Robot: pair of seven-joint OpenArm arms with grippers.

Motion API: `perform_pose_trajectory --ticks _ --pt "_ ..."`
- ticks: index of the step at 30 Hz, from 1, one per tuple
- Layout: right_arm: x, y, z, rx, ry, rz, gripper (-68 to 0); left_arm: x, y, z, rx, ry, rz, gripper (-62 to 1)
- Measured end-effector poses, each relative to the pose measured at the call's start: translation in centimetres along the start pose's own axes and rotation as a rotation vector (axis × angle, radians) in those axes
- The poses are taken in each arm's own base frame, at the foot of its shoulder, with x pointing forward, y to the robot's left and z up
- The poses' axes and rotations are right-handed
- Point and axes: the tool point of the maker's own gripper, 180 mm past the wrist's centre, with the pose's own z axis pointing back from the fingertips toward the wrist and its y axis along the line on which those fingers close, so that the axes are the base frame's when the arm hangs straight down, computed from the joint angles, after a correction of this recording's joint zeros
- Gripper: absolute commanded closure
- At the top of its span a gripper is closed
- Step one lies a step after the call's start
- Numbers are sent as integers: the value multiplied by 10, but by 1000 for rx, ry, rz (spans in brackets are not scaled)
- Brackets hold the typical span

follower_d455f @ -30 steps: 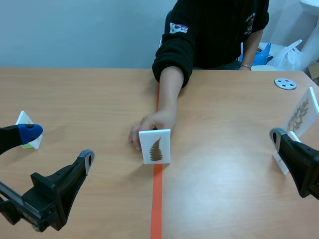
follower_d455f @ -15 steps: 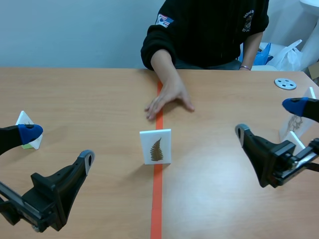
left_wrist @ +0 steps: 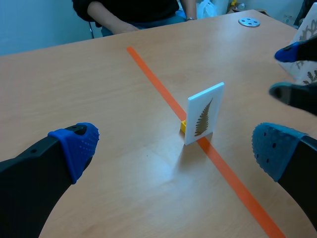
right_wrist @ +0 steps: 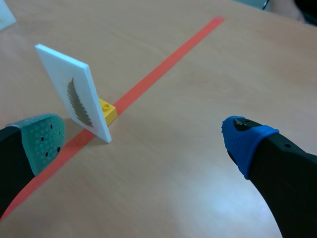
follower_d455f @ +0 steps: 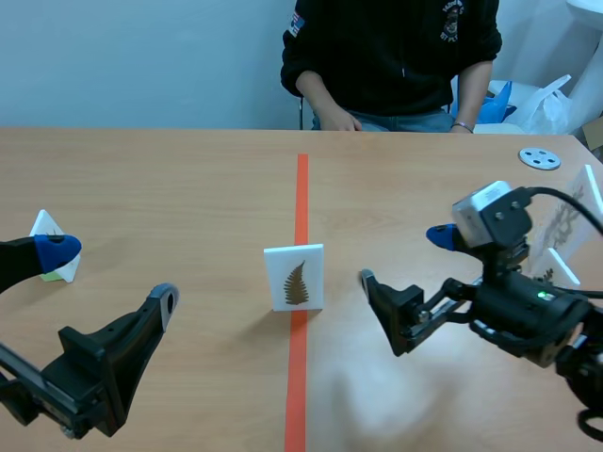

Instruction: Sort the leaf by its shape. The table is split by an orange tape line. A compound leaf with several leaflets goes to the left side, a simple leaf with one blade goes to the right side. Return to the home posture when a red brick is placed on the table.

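While left pincer (follower_d455f: 111,273) and right pincer (follower_d455f: 403,256) gape, leaf card (follower_d455f: 293,277) stands upright on tape line (follower_d455f: 301,188), fern tip up

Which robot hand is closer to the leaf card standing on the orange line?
Right. The right gripper is open just beside the card, on the right side of the tape. The left gripper, also open, sits farther off on the left side.

Bright, even overhead light. In the left wrist view a pale sheen lies on the bench (left_wrist: 74,74) at 8 o'clock from the card (left_wrist: 204,113), beyond its short soft shadow. The near fingers (left_wrist: 74,146) look blurred.
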Motion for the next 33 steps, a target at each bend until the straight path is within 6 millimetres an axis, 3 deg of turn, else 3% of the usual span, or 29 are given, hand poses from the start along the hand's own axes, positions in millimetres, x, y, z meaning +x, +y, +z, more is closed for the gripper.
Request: perform_pose_trajectory --ticks 12,22,33 --pt "-13 49 -70 63 -4 4 -679 0 0 0 0 0 0 -623" --pt "-25 79 -100 98 28 2 -674 0 0 0 0 0 0 -623" --pt "-31 89 -100 121 45 21 -433 0 0 0 0 0 0 -623"
